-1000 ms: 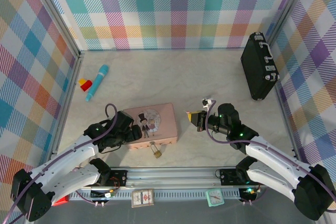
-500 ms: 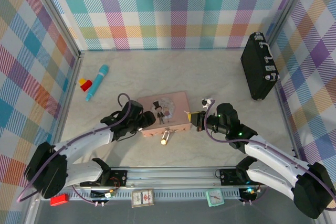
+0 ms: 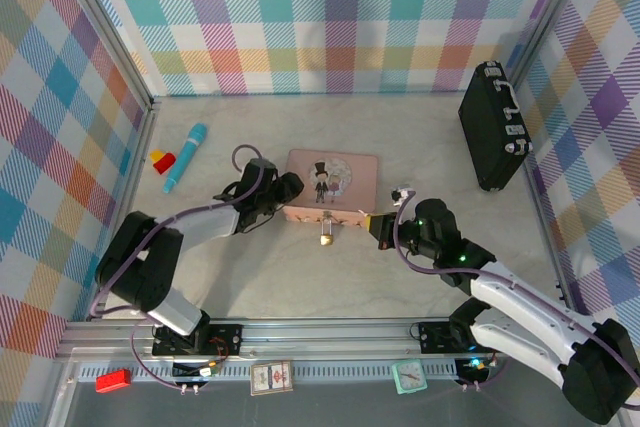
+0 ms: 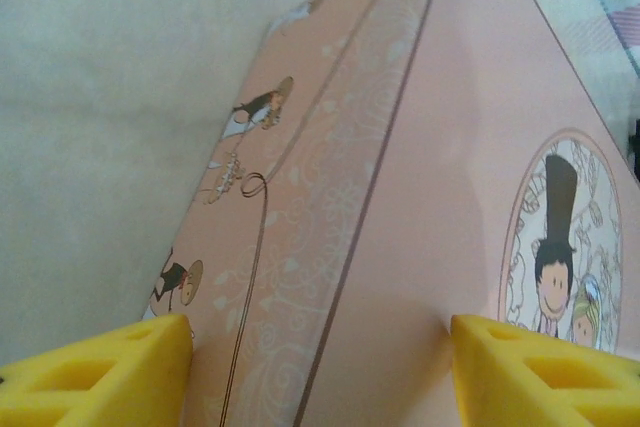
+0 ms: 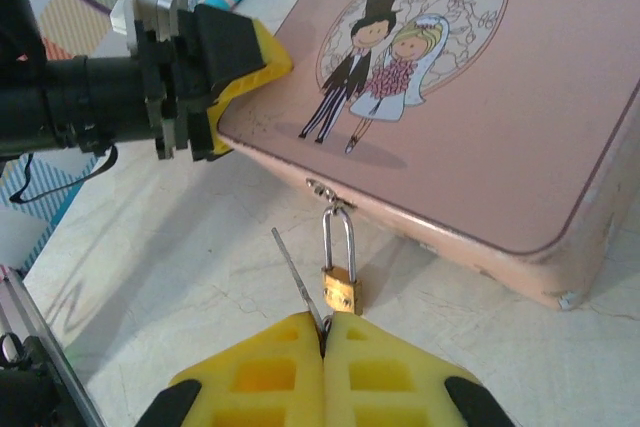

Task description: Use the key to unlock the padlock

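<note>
Seeing tin (image 3: 345,172) slid right: padlock (image 5: 340,289) now hangs off its near edge, just ahead of key (image 5: 296,279) pinched in right gripper (image 5: 325,332), so we can insert. Left gripper (image 3: 284,191) straddles tin corner; clamp unclear.

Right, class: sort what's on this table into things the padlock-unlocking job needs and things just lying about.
Job: padlock; key, pinched in right gripper; pink tin the padlock hangs from, held by left gripper.
Lying about: black case; blue toy microphone; red-and-yellow block.
</note>
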